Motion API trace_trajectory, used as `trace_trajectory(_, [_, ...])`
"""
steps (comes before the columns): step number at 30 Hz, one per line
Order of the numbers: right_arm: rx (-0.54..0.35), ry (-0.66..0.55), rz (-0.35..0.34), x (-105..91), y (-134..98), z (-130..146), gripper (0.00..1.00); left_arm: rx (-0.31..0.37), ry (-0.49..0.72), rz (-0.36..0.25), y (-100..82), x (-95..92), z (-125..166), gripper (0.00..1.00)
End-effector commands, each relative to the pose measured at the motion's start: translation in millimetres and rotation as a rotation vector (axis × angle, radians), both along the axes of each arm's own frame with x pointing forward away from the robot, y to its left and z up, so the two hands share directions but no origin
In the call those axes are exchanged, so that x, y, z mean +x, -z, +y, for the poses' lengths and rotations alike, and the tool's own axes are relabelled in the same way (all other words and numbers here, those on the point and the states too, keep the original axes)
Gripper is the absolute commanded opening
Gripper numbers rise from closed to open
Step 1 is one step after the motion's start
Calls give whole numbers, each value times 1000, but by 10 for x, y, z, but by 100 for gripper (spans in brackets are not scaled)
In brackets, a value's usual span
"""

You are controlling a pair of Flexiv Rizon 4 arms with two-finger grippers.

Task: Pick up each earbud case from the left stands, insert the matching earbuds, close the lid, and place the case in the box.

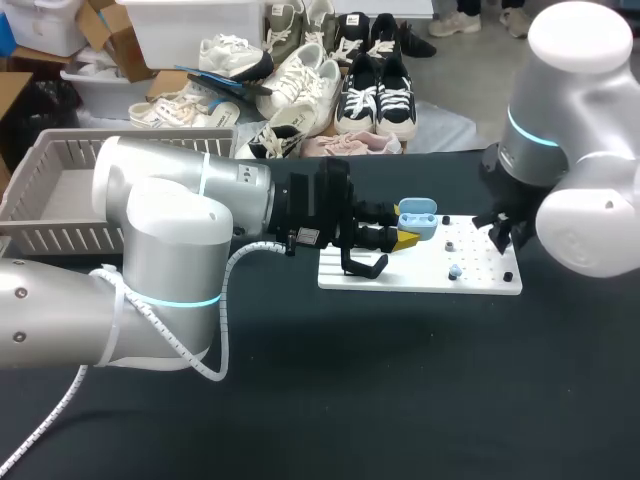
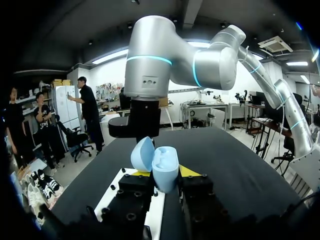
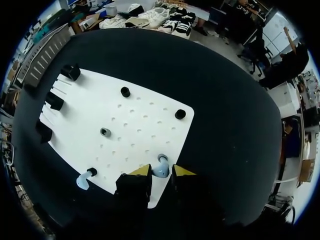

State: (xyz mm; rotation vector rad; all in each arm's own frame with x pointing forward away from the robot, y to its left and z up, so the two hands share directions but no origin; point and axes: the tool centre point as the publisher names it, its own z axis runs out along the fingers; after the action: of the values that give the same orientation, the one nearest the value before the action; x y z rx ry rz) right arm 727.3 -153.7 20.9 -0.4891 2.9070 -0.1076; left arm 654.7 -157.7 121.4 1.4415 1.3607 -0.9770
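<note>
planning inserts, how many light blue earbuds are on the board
2. One small light blue earbud lies at the right hand, by the white pegboard's edge; the other stands partway along the board's long edge. The left hand's open light blue case may hide more.

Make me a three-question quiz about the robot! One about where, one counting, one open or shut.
1. Where is the blue earbud case? A) in the left gripper B) on the floor C) in a person's hand
2. How many blue earbuds are at the white board? A) one B) two C) five
3. The case's lid is: A) open B) shut C) missing
Answers: 1 A, that gripper clamps its sides. 2 B, one by the right gripper, one at the board's edge. 3 A, it stands tilted back.
</note>
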Motion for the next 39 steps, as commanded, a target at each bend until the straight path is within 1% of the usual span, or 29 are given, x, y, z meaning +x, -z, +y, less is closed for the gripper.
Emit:
trace_trajectory(1, [-1, 2, 7, 13, 6, 16, 19, -3, -4, -2, 6, -15, 6, 0])
trace_trajectory(5, [0, 5, 9, 9, 16, 17, 14, -3, -4, -2, 6, -15, 6, 0])
trace_trajectory(8, [-1, 7, 8, 0, 13, 19, 7, -3, -4, -2, 6, -15, 6, 0])
trace_trajectory(9, [-1, 8, 8, -2, 11, 20, 6, -3, -4, -2, 6, -15, 6, 0])
trace_trajectory(11, [-1, 9, 7, -4, 10, 20, 0, -3, -4, -2, 6, -15, 6, 0])
trace_trajectory(21, [-9, 6, -4, -34, -76, 4, 0, -3, -4, -2, 6, -15, 6, 0])
trace_trajectory(28, [-11, 5, -16, -106, -155, -7, 0, -3, -4, -2, 6, -15, 6, 0])
trace_trajectory(33, [15, -1, -26, -194, -227, 21, 0, -3, -4, -2, 6, -15, 6, 0])
trace_trajectory(35, [32, 2, -41, -233, -269, 25, 0, -3, -4, -2, 6, -15, 6, 0])
trace_trajectory(39, [32, 2, -41, -233, -269, 25, 0, -3, -4, -2, 6, -15, 6, 0])
